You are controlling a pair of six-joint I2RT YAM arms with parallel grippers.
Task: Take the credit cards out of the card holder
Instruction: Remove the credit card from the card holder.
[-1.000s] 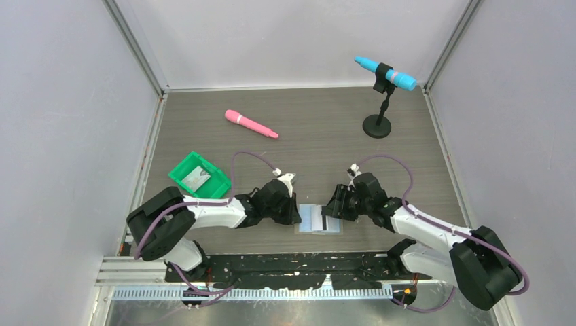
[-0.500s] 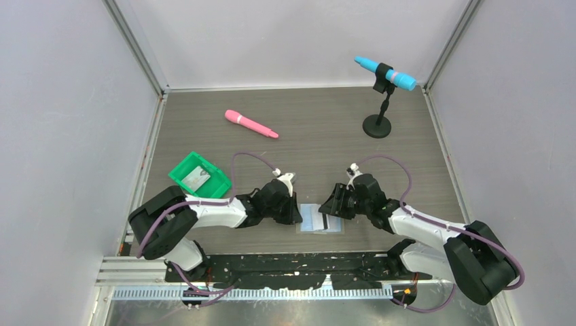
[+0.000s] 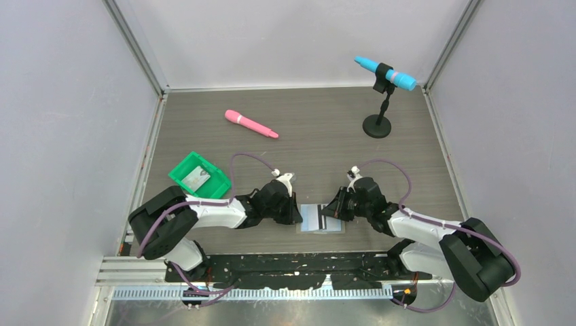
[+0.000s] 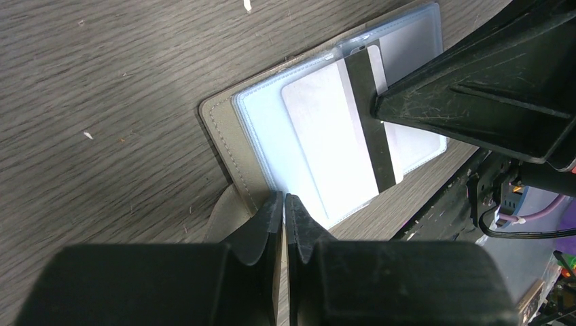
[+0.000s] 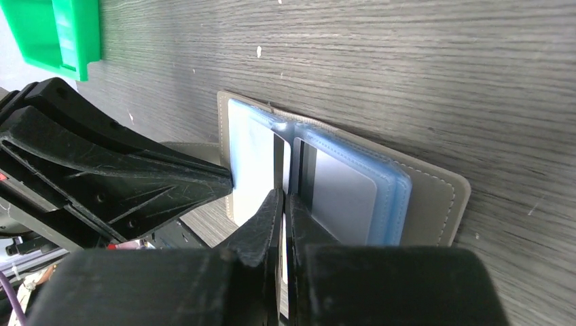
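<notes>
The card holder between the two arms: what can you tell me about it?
The card holder lies open and flat on the wood-grain table. Its cover looks like grey stitched leatherette; inside are pale blue translucent plastic pockets. A whitish credit card with a black stripe sticks partly out. The left gripper seems to pinch one edge; the right gripper is shut on the card.

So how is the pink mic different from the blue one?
The pink mic lies flat on the table; the blue mic is clipped in a black stand, raised off the table and tilted. The pink mic is left of centre, while the blue mic is by the far right corner. Both are slim stick shapes in the far half of the table.
</notes>
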